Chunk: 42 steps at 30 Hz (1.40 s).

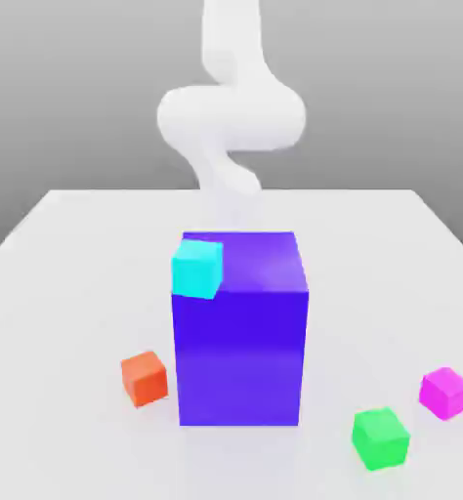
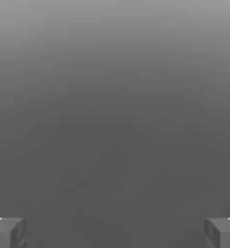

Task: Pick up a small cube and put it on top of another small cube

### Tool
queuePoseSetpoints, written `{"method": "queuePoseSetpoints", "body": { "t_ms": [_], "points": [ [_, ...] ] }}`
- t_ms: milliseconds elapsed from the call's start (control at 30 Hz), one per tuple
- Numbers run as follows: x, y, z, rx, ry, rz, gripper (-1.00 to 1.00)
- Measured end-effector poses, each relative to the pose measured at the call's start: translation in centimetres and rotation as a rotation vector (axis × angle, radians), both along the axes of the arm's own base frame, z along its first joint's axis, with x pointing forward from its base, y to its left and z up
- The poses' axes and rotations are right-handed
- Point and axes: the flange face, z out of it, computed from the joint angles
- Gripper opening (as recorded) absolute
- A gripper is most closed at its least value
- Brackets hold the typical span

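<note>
Gripper (image 2: 115, 232) jaws wide apart, empty; cyan cube (image 1: 196, 269) atop tall blue block (image 1: 241, 342); orange cube (image 1: 144, 378), green cube (image 1: 380, 438), magenta cube (image 1: 444, 392) on white surface (image 1: 69, 293).

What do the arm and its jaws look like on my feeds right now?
In the exterior view the arm is plain white with smooth, rounded, tube-like links, rising behind the big blue block; no cables or markings are visible. In the hand view the fingertips are boxy, squared-off grey pieces with a pale white facet on each outer upper edge, set against a grey background.
</note>
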Motion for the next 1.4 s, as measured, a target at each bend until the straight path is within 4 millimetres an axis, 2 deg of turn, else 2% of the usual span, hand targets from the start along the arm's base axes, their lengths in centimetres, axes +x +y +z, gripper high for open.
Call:
{"method": "queuePoseSetpoints", "body": {
  "t_ms": [100,200,333,433,533,667,867,1033,1067,1267,1333,1400],
  "points": [
    [3.5,3.7,-5.4,-0.148,0.091,0.168,0.00],
    [5.8,7.2,-11.0,-0.275,0.174,0.343,0.00],
    [7.3,11.9,-18.7,-0.421,0.276,0.597,0.00],
    [7.3,15.3,-24.6,-0.512,0.344,0.803,0.00],
    [6.3,18.6,-30.4,-0.587,0.402,1.020,0.00],
    [2.8,23.7,-37.8,-0.665,0.453,1.349,0.00],
    [-3.1,27.5,-47.4,-0.694,0.491,1.780,0.00],
    [-3.9,28.0,-53.3,-0.690,0.489,1.831,0.00],
    [-4.0,28.0,-54.1,-0.691,0.490,1.833,-1.00],
    [-4.0,27.9,-54.6,-0.692,0.493,1.833,-1.00],
    [-3.9,28.0,-53.3,-0.690,0.491,1.832,-1.00],
    [-3.9,28.1,-51.3,-0.689,0.490,1.831,-1.00]
  ]
}}
